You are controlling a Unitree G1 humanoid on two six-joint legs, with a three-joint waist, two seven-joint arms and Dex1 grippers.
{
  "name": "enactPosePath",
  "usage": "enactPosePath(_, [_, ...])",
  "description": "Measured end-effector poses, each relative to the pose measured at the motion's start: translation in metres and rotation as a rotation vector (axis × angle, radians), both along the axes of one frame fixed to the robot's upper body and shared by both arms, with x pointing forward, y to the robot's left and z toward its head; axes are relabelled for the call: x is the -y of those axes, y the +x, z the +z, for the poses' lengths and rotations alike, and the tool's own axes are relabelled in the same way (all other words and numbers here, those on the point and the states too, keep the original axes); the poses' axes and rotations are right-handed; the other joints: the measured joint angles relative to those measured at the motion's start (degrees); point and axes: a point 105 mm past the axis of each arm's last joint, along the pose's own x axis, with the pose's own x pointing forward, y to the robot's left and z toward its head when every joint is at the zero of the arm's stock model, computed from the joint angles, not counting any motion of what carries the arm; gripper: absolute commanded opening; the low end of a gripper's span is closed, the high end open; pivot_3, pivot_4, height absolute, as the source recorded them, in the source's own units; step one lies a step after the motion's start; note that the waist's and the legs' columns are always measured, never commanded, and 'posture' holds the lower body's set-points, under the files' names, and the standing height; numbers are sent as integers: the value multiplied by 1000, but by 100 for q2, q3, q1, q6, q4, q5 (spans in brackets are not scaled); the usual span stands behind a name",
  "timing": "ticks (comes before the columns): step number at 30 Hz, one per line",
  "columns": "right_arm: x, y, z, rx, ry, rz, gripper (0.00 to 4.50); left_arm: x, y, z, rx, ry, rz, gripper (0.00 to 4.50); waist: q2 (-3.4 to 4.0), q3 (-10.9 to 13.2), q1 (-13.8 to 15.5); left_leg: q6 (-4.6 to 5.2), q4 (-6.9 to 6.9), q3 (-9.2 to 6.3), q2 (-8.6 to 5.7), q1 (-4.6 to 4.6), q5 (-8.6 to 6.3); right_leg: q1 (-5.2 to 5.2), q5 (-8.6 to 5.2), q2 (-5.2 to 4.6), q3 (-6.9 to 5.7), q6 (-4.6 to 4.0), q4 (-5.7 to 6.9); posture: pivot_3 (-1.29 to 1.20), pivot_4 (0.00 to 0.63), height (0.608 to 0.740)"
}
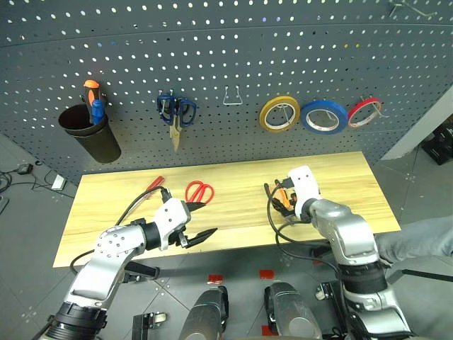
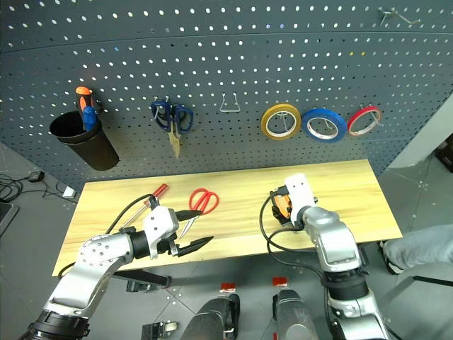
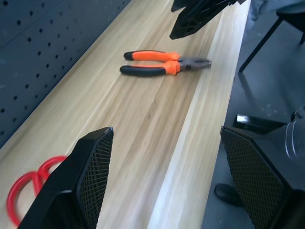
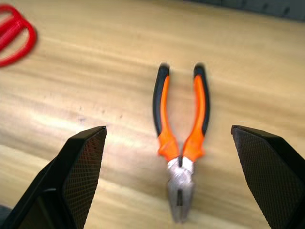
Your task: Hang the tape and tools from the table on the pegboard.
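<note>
Pliers [image 4: 180, 143]: flat on desk [image 1: 340, 180], mid-right, midway front to back; stiff, heavyish; rubbery handles, grab there.
Right claw [image 4: 169, 183]: spread wide, poised over pliers, not touching.
Left claw [image 2: 190, 232]: spread, empty, nr scissors [image 1: 199, 191].

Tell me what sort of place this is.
Most likely a workshop or tool-bench test area. A dark perforated pegboard holds tape rings and blue-handled scissors on hooks, a black cup holds more tools, and pliers and red scissors lie on a wooden table.
</note>
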Motion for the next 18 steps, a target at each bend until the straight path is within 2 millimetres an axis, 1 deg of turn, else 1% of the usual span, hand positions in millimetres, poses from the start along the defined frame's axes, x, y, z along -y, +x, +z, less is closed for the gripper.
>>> enactPosePath(4, [6, 11, -18, -72, -47, -38, 4462, 0, 0, 1, 1, -7, 5, 3783, -6, 78, 0, 3, -1, 3, 1, -2, -2, 2, 0, 0, -1, 0, 0, -172, 333, 740])
enactPosePath(8, [5, 19, -34, -140, -65, -54, 4462, 2, 1, 3, 8, -9, 5, 3783, -3, 149, -44, 2, 1, 9, 3, -33, -1, -5, 1, 1, 2, -1, 2, -157, 343, 740])
enactPosePath(10, [4, 27, -35, -145, -67, -64, 4462, 5, 1, 8, 23, -13, -4, 3783, -3, 183, -59, 3, 0, 13, 4, -34, -1, -6, 0, 2, 3, -1, 0, -149, 344, 740])
enactPosePath(13, [-1, 38, -32, -122, -68, -55, 4462, 6, 2, 10, 22, -17, -2, 3783, -2, 231, -54, 3, -1, 12, 5, -34, -1, -7, 0, 3, 1, -1, -1, -147, 344, 740])
enactPosePath(18, [0, 43, -44, -139, -95, -49, 4462, 6, 3, 9, 15, -19, 10, 3783, -3, 250, -42, 3, 1, 13, 4, -38, -1, -7, 0, 2, 1, -1, -4, -149, 337, 740])
